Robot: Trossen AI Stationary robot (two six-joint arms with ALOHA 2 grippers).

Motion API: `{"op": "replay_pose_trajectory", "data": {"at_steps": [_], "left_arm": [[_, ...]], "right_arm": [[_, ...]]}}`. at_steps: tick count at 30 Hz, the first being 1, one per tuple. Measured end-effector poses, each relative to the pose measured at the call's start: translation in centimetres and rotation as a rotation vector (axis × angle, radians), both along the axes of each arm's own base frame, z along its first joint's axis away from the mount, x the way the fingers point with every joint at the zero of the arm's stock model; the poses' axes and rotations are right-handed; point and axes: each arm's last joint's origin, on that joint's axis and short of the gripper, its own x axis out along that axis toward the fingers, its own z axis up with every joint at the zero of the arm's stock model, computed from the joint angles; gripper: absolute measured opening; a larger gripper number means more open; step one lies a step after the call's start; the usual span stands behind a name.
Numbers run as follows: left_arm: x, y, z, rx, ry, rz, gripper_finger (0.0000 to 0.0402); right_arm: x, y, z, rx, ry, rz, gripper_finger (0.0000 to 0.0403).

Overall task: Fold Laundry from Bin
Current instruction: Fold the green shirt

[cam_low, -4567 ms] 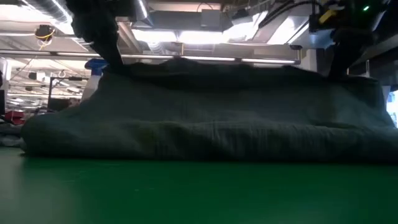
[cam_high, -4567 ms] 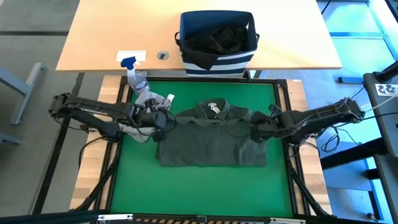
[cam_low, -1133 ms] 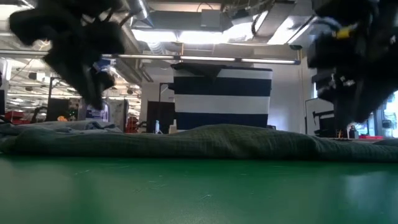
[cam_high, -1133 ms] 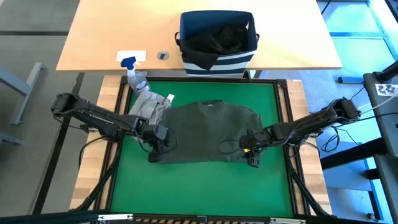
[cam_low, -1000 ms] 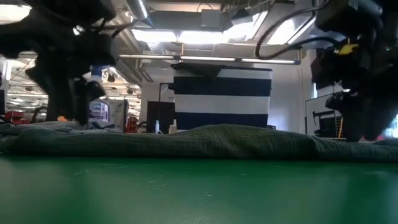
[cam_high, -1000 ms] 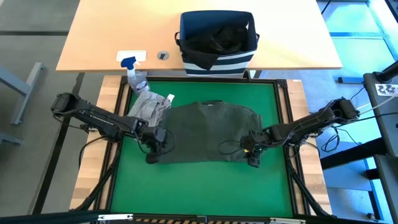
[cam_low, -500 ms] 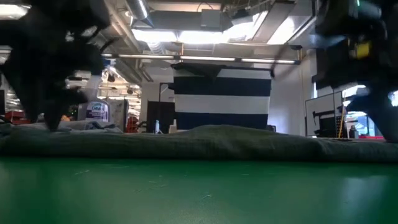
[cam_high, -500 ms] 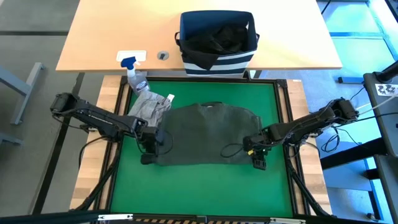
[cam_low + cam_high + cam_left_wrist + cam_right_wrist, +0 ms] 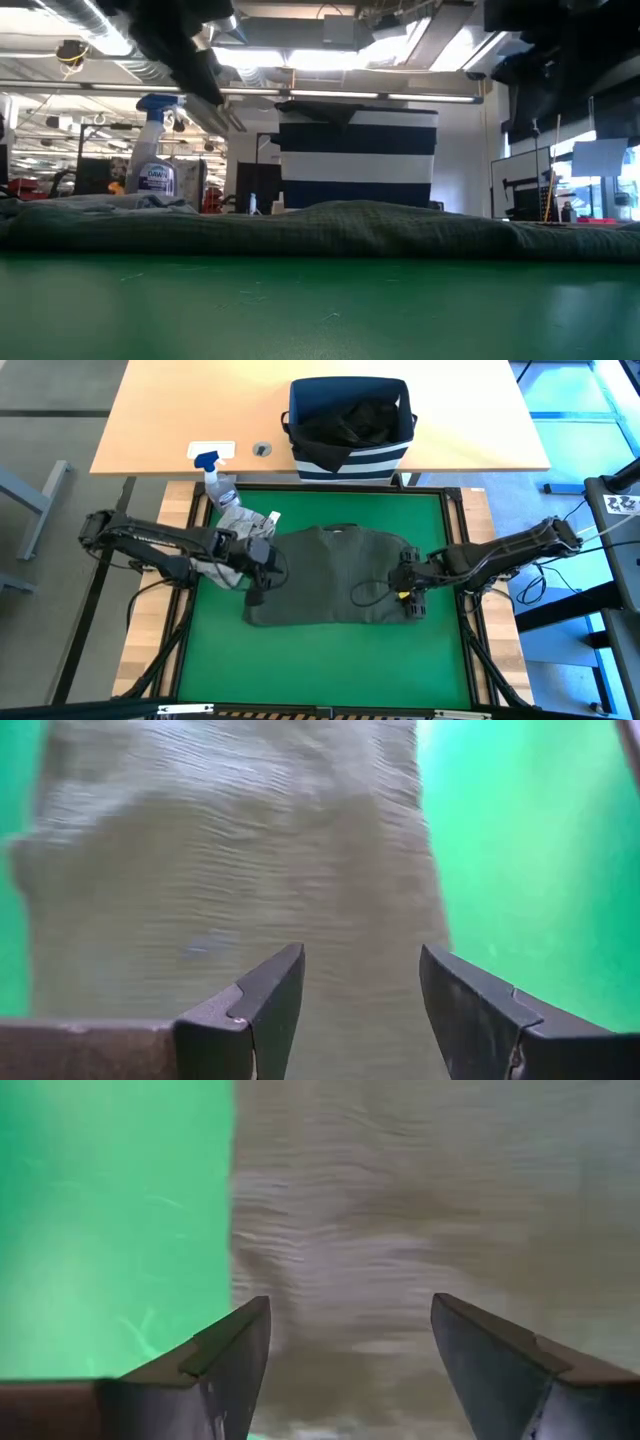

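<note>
The dark olive green garment (image 9: 335,575) lies folded and flat on the green mat (image 9: 330,660), and shows as a low ridge in the low view (image 9: 330,225). My left gripper (image 9: 254,597) hangs open above its near left corner, and the cloth (image 9: 250,870) shows well below the fingers. My right gripper (image 9: 411,605) hangs open above its near right corner (image 9: 400,1230). A light grey garment (image 9: 235,525) lies bunched at the mat's far left corner. The navy striped bin (image 9: 350,425) stands on the wooden table behind the mat, with a black garment (image 9: 350,420) inside.
A clear spray bottle with a blue nozzle (image 9: 215,480) stands beside the grey garment, at the mat's far left corner. A white card (image 9: 212,450) lies on the wooden table. Bare green mat stretches along the near edge.
Both grippers have opened and moved toward the olive garment's near corners, and now hang clear of the cloth. In the low view they are still near the top of the picture. The garment has stayed flat where it lay.
</note>
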Motion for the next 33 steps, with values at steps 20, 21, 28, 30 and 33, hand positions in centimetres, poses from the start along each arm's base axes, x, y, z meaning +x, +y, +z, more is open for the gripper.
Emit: {"op": "replay_pose_trajectory", "data": {"at_steps": [20, 21, 28, 30, 33], "left_arm": [[0.4, -3.0, -2.0, -0.055, 0.135, -0.208, 0.0195], [0.4, -3.4, -2.2, -0.064, 0.149, -0.211, 0.0195], [0.1, -6.7, -4.4, -0.097, 0.317, -0.207, 0.0195], [0.0, -7.8, -5.2, -0.11, 0.365, -0.195, 0.0195], [-0.1, -9.4, -6.7, -0.071, 0.428, -0.195, 0.0195]], "right_arm": [[-1.4, 3.4, -3.5, 0.168, 0.063, -0.009, 0.0275], [-1.6, 3.7, -3.8, 0.172, 0.064, -0.011, 0.0275], [-3.0, 4.9, -5.6, 0.119, 0.078, 0.029, 0.0275], [-3.0, 5.1, -5.6, 0.108, 0.065, 0.032, 0.0275], [-3.1, 5.3, -5.6, 0.085, 0.045, 0.031, 0.0275]]}}
